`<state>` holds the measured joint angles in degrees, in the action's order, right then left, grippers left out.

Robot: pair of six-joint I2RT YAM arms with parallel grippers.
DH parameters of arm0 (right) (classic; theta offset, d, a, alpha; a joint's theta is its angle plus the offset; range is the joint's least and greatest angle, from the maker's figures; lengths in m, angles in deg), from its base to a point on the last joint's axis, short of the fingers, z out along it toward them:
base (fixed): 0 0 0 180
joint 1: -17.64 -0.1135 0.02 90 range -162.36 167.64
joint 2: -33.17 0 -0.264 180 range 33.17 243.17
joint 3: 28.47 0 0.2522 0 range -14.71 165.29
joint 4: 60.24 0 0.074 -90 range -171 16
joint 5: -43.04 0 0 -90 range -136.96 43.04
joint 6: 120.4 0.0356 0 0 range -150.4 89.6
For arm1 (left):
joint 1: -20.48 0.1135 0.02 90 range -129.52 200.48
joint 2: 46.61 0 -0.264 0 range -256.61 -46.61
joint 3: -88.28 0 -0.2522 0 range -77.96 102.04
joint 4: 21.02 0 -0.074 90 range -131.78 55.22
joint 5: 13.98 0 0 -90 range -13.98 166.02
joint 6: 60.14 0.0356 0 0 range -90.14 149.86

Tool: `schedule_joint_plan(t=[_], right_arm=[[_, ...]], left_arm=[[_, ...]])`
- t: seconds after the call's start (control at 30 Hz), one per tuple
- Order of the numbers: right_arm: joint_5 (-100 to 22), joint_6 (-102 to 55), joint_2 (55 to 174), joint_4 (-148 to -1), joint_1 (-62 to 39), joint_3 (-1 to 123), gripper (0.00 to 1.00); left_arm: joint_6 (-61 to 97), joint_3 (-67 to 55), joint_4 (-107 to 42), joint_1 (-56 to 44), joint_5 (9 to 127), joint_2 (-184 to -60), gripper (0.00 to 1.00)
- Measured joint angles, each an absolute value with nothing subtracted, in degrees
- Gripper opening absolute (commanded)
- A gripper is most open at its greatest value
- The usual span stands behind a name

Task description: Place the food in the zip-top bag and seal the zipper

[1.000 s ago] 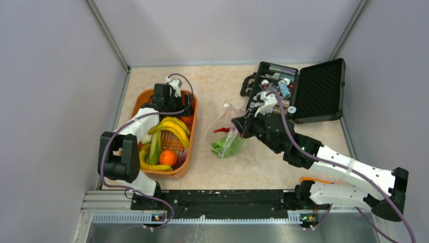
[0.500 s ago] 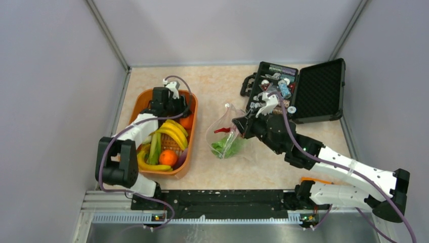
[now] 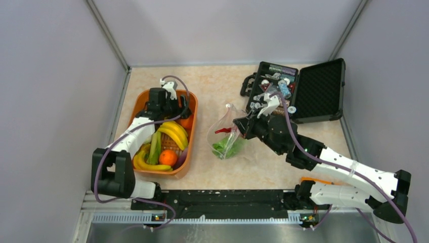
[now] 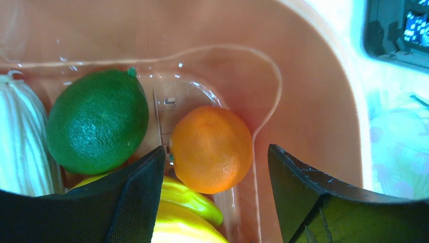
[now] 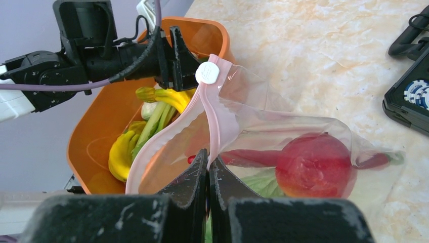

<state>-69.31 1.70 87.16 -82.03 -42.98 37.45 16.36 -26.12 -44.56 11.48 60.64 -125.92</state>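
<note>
Tally on the worktop [image 3: 212, 86]
Two oranges [image 3: 167, 158] [image 3: 187, 122] in one orange tub [image 3: 193, 136], at its 6 o'clock and 2 o'clock; one lime [image 4: 96, 121]; two bunches of bananas [image 3: 174, 132] [image 3: 147, 165]; one zip-top bag [image 3: 225, 132] holding one red chilli [image 5: 253, 157] and one round red fruit [image 5: 313, 164]; one open black case [image 3: 318, 91].

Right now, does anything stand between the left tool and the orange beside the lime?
Nothing visible does. The open left tool frames the orange; the lime sits beside it, outside the gap, and a banana lies against its near side.
</note>
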Motion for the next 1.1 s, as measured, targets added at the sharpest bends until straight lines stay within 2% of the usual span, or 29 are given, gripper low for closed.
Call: schedule_joint_plan(t=[0.17,0.4,0.47,0.53,0.6,0.77,0.9,1.1], right_arm=[[-69.31,1.7,87.19,-82.01,-42.98,37.45,0.0],[-69.31,1.7,87.19,-82.01,-42.98,37.45,0.0],[-69.31,1.7,87.19,-82.01,-42.98,37.45,0.0],[-69.31,1.7,87.19,-82.01,-42.98,37.45,0.0],[-69.29,1.7,87.23,-82.01,-42.98,37.45,0.0],[-69.24,1.7,87.23,-82.01,-42.98,37.45,0.0],[-69.27,1.7,87.25,-81.99,-42.98,37.45,0.0],[-69.27,1.7,87.3,-81.99,-42.98,37.45,0.0]], left_arm=[[17.17,-26.12,-47.16,11.48,59.83,-127.86,0.8],[18.5,-25.05,-49.41,11.38,58.26,-131.73,0.77],[18.61,-25.01,-49.3,11.38,58.28,-131.97,0.71],[18.44,-25.01,-49.06,11.38,58.37,-132.03,0.54],[18.0,-25.01,-48.51,11.38,58.02,-132.28,0.43],[17.19,-25.01,-48.03,11.38,57.6,-132.38,0.24],[16.84,-25.09,-48.16,11.38,57.65,-132.03,0.12],[16.23,-26.6,-49.3,11.38,59.53,-124.91,0.05]])
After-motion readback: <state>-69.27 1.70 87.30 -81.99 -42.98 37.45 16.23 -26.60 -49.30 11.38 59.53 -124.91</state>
